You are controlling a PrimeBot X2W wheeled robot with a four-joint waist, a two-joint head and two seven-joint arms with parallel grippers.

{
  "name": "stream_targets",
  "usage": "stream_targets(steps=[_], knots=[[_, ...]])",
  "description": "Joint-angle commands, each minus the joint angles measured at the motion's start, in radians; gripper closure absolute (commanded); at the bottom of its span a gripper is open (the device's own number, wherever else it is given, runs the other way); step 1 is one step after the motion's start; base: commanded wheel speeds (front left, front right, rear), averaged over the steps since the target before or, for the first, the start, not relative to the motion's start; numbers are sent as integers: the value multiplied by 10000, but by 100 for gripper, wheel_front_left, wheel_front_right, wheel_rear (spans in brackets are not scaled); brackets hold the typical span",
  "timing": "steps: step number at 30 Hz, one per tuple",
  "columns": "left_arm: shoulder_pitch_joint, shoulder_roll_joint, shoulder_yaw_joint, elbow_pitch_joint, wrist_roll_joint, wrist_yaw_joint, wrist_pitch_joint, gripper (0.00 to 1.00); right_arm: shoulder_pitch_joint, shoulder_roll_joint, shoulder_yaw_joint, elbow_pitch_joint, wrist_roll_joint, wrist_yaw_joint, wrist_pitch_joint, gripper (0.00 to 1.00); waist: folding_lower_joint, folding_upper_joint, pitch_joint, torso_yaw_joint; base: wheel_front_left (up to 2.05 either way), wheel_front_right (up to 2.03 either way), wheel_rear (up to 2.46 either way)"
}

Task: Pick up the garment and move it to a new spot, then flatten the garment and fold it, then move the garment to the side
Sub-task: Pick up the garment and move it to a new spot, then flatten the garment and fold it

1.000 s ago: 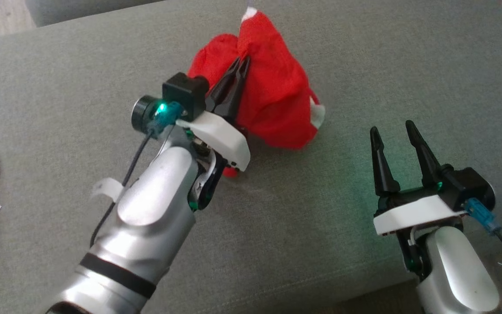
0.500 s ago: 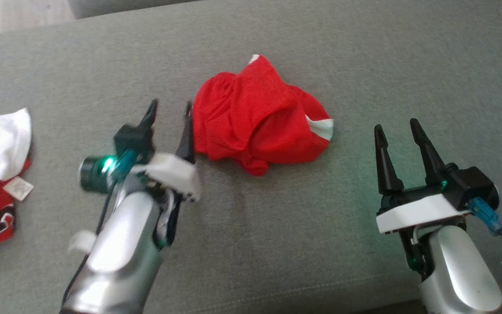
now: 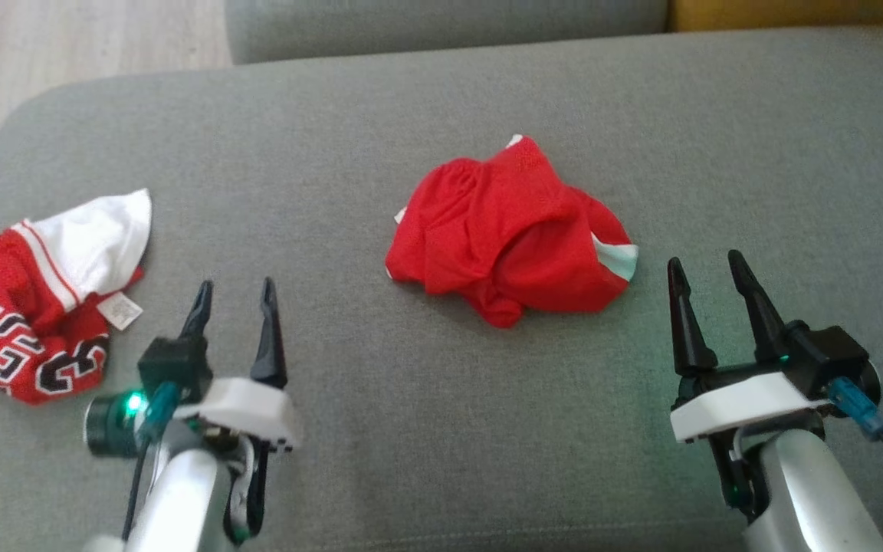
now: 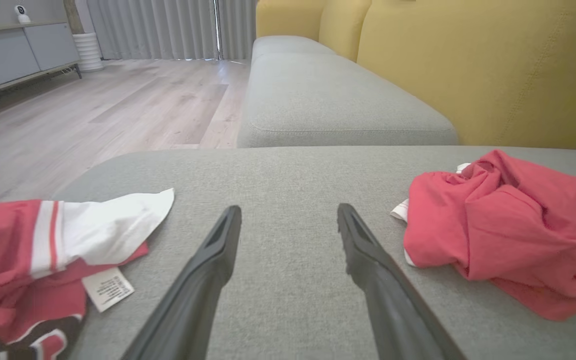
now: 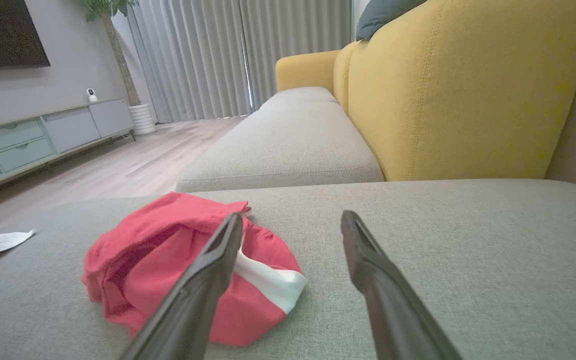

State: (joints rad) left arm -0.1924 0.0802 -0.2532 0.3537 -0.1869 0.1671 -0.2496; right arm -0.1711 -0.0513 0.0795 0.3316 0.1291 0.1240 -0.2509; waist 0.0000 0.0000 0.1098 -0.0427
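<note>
Grey sofa cushion (image 3: 441, 460), head view: a crumpled red garment (image 3: 510, 238) lies near its middle. The left gripper (image 3: 235, 285) and right gripper (image 3: 704, 259) both stand wide, holding nothing, apart from the cloth. A red-and-white jersey (image 3: 35, 307) sits far left.

Left wrist view: the garment is right of the 2 fingers, with the jersey close on the left.

Right wrist view: the garment lies partly behind 1 finger.

Risk: pinching several bunched layers could keep it balled, and the left arm might snag the jersey.
</note>
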Motion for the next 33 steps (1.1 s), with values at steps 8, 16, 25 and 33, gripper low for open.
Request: stream_targets(steps=[8, 16, 25, 33], knots=[[1299, -112, 909, -1172, 475, -240, -122, 0, 184, 10, 231, -186, 153, 67, -109, 0, 0, 0, -509, 247, 0, 0, 0], [1593, -243, 982, -1248, 671, -438, -122, 0, 258, 11, 221, -122, 216, 67, -109, 0, 0, 0, -487, 324, 0, 0, 0], [1141, -290, 799, -1262, 695, -571, -122, 0, -228, 11, 355, 226, 635, 67, -109, 0, 0, 0, 47, 730, 0, 0, 0], [884, -298, 409, -1195, 521, -624, -122, 0, -1502, 11, 760, 988, 1539, 67, -109, 0, 0, 0, 609, 1269, 0, 0, 0]])
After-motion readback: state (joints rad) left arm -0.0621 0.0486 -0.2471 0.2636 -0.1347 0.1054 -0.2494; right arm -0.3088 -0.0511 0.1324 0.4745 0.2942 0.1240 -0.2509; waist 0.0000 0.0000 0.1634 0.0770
